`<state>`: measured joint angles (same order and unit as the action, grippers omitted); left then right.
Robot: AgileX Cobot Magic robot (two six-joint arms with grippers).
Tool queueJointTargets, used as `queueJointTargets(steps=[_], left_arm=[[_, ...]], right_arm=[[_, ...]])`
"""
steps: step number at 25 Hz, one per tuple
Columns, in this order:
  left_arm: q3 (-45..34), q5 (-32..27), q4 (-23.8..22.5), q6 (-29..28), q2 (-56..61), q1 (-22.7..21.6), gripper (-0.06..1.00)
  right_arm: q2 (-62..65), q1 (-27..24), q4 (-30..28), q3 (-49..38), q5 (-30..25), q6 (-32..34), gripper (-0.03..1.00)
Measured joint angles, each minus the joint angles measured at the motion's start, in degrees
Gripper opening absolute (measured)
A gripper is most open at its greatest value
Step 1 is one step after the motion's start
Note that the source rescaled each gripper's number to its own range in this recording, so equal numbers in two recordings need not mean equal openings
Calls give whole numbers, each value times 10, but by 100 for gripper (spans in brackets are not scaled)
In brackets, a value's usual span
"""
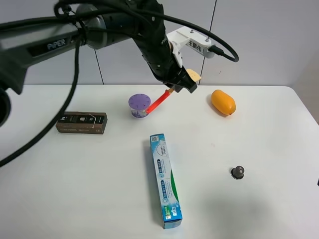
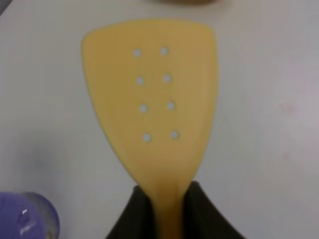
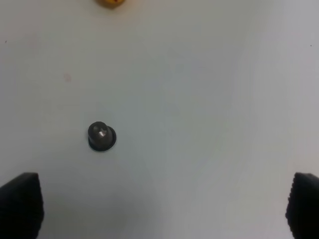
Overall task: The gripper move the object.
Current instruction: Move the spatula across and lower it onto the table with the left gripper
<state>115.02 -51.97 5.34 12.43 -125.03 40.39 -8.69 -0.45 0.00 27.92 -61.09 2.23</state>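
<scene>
My left gripper [image 1: 180,82] is shut on the toy spatula and holds it above the table at the back centre. The red-orange handle [image 1: 159,101] slopes down toward the purple cup, and the pale yellow blade tip [image 1: 194,75] pokes out behind the jaws. In the left wrist view the yellow blade [image 2: 152,99] with small holes fills the frame, its neck clamped between the black fingers [image 2: 207,214]. My right gripper [image 3: 162,209] is open and empty above bare table; only its two fingertips [image 3: 20,204] show, and it is out of the exterior view.
A purple perforated cup [image 1: 139,105] stands by the handle's end, also in the left wrist view [image 2: 27,216]. An orange mango [image 1: 223,102] lies to the right. A long blue-green box [image 1: 165,179] lies at the front centre. A dark brown box [image 1: 81,122] is left; a small black knob [image 1: 238,172] [image 3: 101,136] right.
</scene>
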Motion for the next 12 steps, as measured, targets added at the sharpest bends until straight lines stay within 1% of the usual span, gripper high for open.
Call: queueJointTargets(steps=[3, 6, 12], left_arm=[[41, -3, 11, 0, -41, 0, 0], [68, -1, 13, 11, -74, 0, 0], [74, 55, 15, 60, -119, 4, 0]], right_arm=[[0, 0, 0, 0, 0, 0, 100], [0, 0, 0, 0, 0, 0, 100], [0, 0, 0, 0, 0, 0, 100]])
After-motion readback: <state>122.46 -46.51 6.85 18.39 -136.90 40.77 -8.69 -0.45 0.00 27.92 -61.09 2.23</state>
